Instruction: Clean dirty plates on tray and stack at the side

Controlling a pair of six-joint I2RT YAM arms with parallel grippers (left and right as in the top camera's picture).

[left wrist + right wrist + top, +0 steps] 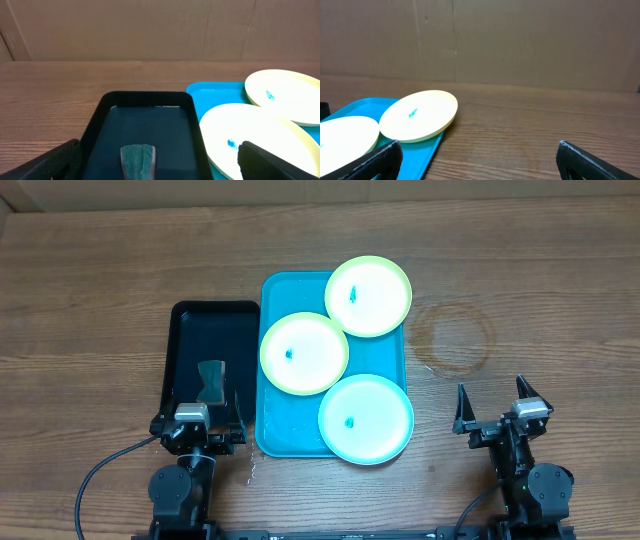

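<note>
Three plates lie on the turquoise tray: a lime-green one at the far right, a lime-green one in the middle, and a light blue one at the near right. Each has a small teal smudge. My left gripper is open and empty at the near end of the black tray, left of the turquoise tray. My right gripper is open and empty over bare wood, right of the tray. The left wrist view shows two plates. The right wrist view shows the far plate.
A smaller black tray lies left of the turquoise tray, with a grey-green sponge in its near end; the sponge also shows in the left wrist view. A round water ring marks the wood at the right. A cardboard wall stands behind.
</note>
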